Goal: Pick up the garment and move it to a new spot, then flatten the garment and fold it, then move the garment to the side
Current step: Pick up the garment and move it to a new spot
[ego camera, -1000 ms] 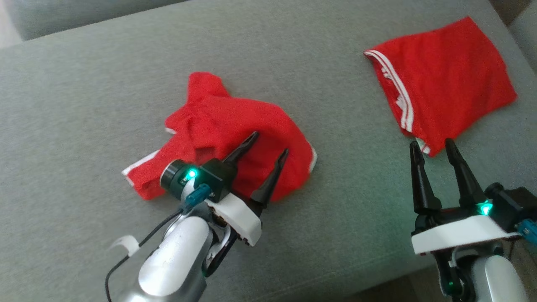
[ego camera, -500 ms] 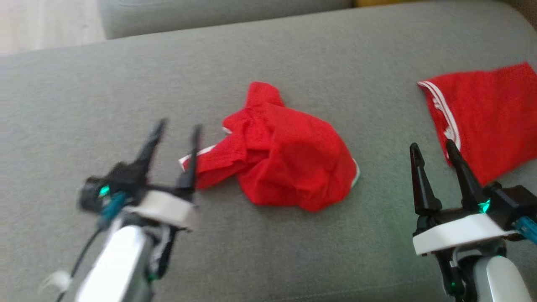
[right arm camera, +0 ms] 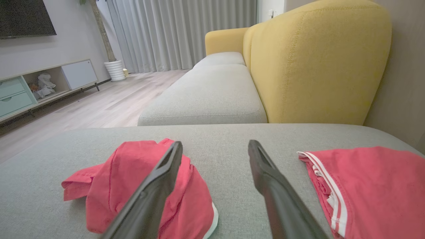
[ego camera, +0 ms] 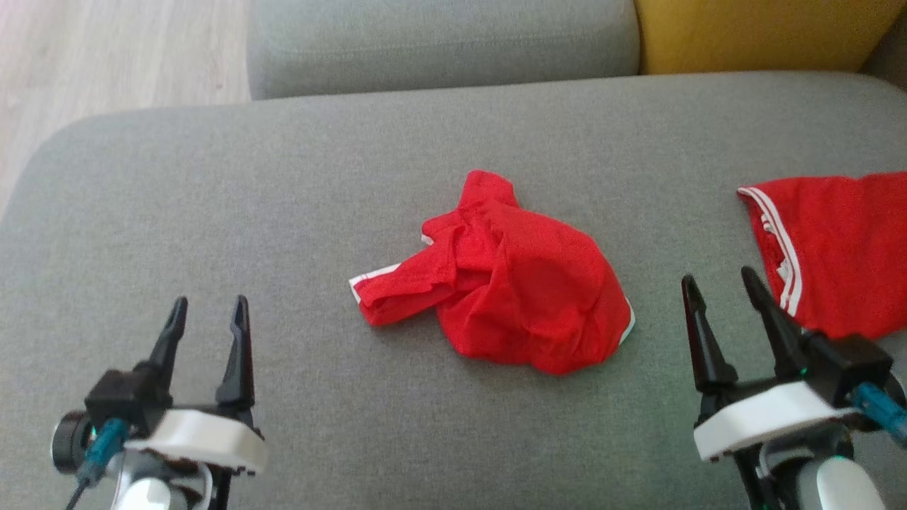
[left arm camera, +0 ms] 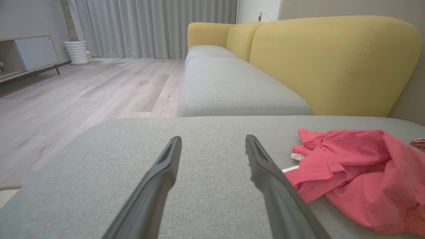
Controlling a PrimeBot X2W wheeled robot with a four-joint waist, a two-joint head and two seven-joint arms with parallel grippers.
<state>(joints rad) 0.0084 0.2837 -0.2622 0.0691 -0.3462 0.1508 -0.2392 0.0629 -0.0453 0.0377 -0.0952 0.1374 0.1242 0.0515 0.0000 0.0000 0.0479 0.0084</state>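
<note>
A crumpled red garment (ego camera: 510, 297) with white trim lies in a heap at the middle of the grey cushion (ego camera: 283, 212). My left gripper (ego camera: 210, 306) stands open at the lower left, well apart from the heap, with nothing between its fingers. In the left wrist view the left gripper (left arm camera: 213, 138) points over bare cushion, with the garment (left arm camera: 352, 172) off to its right. My right gripper (ego camera: 717, 280) is open and empty at the lower right. In the right wrist view the right gripper (right arm camera: 215, 143) has the heap (right arm camera: 129, 179) behind its left finger.
A second red garment (ego camera: 836, 248) with white stripes lies flat at the cushion's right edge, just beside my right gripper; its striped hem (right arm camera: 372, 186) also faces the right wrist. A grey sofa seat (ego camera: 439, 42) and yellow backrest (ego camera: 765, 32) lie beyond. Wooden floor (ego camera: 106, 57) borders the far left.
My left gripper has drawn back from above the crumpled garment to the lower left, still open. The head view itself has shifted, showing more of the sofa behind. The right gripper has moved slightly.
</note>
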